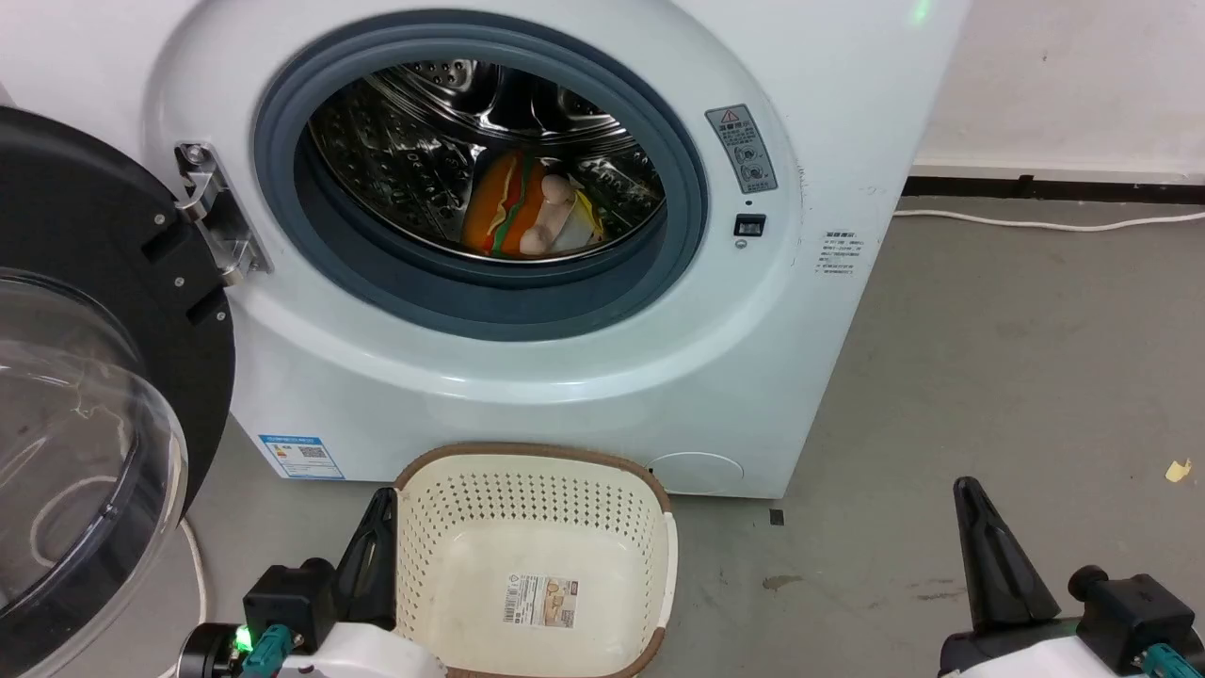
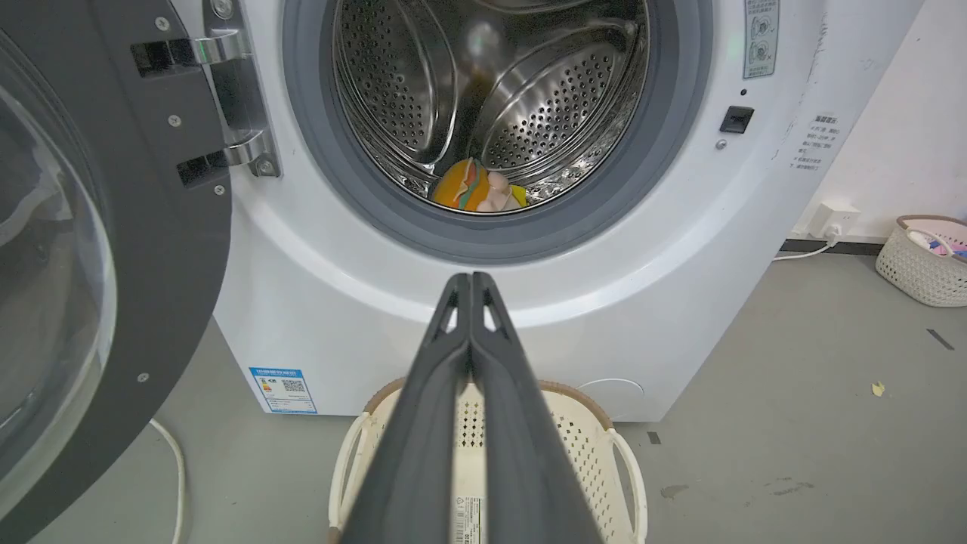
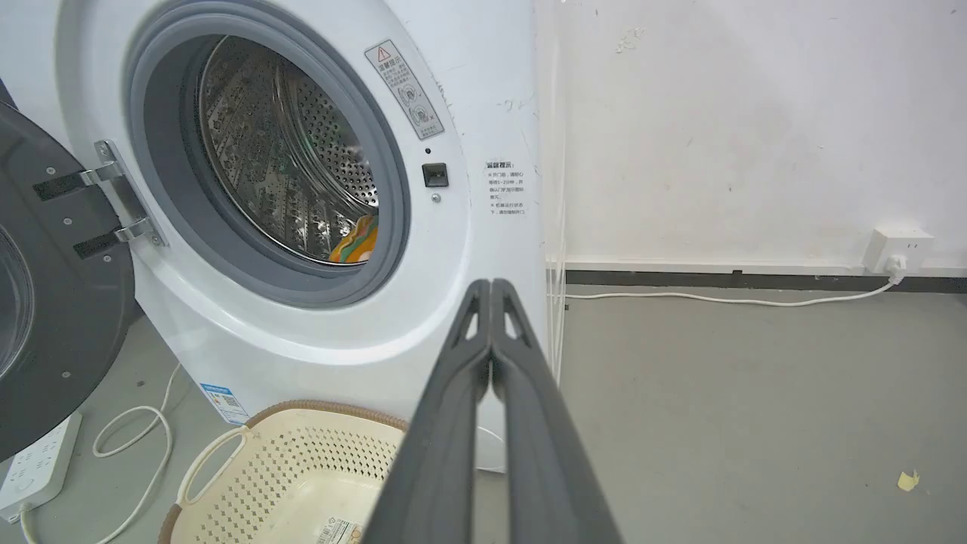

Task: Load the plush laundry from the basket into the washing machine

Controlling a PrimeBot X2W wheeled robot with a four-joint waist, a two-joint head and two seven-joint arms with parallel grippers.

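The plush laundry (image 1: 527, 215) lies inside the steel drum of the washing machine (image 1: 565, 377), orange hamburger on the left and pink doll on the right; it also shows as the plush toy (image 2: 476, 189) and its orange edge (image 3: 356, 242). The round door (image 1: 85, 395) hangs open at the left. On the floor before the washer sits the cream basket (image 1: 537, 513), holding nothing but its floor label. My left gripper (image 1: 381, 504) is shut beside the basket's left rim, fingers pressed together (image 2: 470, 281). My right gripper (image 1: 970, 490) is shut over bare floor to the right, tips together (image 3: 491, 287).
A white cable (image 1: 1036, 224) runs along the wall base to a socket (image 3: 899, 249). A power strip (image 3: 38, 465) and looped cord lie under the open door. A second basket (image 2: 925, 261) with items stands by the wall at the right. Grey floor spreads to the right.
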